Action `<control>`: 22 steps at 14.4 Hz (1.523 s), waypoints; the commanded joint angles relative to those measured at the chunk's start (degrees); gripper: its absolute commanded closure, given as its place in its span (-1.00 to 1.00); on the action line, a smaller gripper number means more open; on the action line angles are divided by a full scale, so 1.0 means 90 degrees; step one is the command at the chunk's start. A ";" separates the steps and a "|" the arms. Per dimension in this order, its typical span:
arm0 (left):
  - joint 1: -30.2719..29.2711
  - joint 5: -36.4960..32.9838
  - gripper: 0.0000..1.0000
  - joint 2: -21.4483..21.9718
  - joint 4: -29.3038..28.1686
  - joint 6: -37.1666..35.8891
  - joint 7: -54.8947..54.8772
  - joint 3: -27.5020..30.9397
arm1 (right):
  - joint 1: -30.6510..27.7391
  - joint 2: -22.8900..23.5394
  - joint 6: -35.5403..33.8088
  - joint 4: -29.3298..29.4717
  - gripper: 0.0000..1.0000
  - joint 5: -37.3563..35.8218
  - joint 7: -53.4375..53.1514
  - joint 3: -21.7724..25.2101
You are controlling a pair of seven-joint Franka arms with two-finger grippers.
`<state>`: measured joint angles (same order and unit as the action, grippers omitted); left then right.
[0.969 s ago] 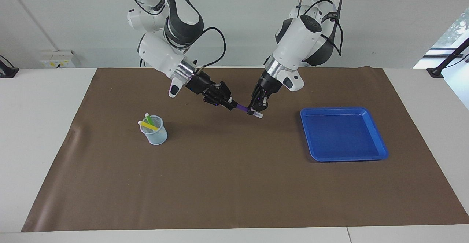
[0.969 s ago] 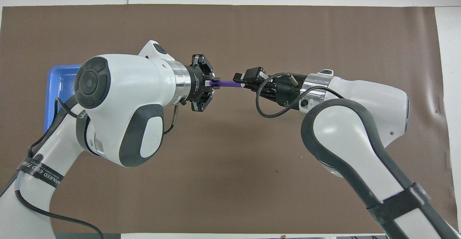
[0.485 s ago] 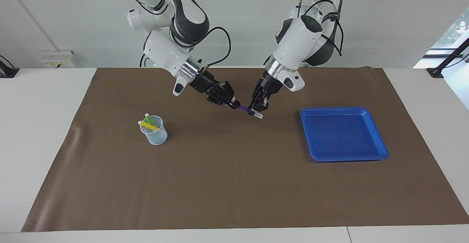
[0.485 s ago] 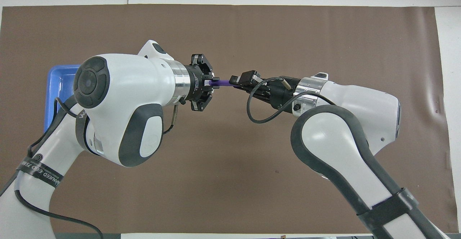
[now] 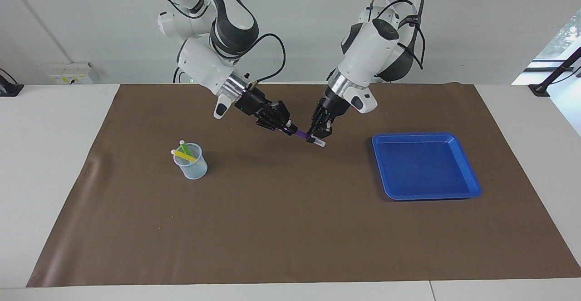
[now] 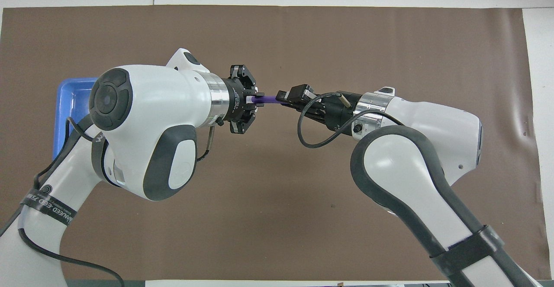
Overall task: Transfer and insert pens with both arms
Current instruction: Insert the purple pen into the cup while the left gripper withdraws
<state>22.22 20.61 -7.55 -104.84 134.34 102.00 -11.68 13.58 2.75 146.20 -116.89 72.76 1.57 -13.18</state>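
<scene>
Purple pen (image 5: 301, 134) spans between clenched right gripper (image 5: 288, 130) and left gripper (image 5: 314, 138), both gripping it.

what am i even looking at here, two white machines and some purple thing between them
These are two jointed robot arms at a table covered by a brown mat. One picture is taken from across the table, facing them; the other looks down from above their own end.

Each arm ends in a black two-fingered hand. The right hand and the left hand meet in mid-air over the middle of the mat, each at one end of a purple pen, apparently passing it across.

A clear cup already holding a green pen and a yellow pen stands toward the right arm's end. A blue tray lies toward the left arm's.
</scene>
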 commanded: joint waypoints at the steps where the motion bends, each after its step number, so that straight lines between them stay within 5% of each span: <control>1: 0.0090 0.0015 -1.00 0.0058 -0.0061 0.0005 -0.0180 0.0077 | -0.0123 -0.0013 -0.0092 0.0058 1.00 -0.0017 0.0030 -0.0030; 3: 0.0022 0.0014 -1.00 0.0068 -0.0060 -0.0170 -0.0910 0.0116 | -0.0413 -0.0013 -0.0625 0.0126 1.00 -0.0872 0.0021 -0.0020; 9: -0.0739 -0.0519 -1.00 0.0097 -0.0109 -0.0765 -0.3371 0.0136 | -0.1860 0.0007 -0.3711 0.1521 1.00 -0.5217 0.0079 -0.0010; 12: -0.1139 -0.1224 -1.00 0.0126 -0.0061 -0.1253 -0.4747 0.0136 | -0.1949 -0.0003 -0.4125 0.1641 1.00 -0.7230 0.0886 -0.0010; 22: -0.2625 -0.1693 -1.00 0.0682 0.0075 -0.2093 -0.9925 0.0252 | -0.2437 -0.0306 -0.3072 0.0236 1.00 -0.7909 0.1983 0.0000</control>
<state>-0.66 7.97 -3.84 -104.58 119.45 17.97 -9.80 -6.80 2.55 115.66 -110.08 2.57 17.20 -12.47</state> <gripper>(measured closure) 0.000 0.815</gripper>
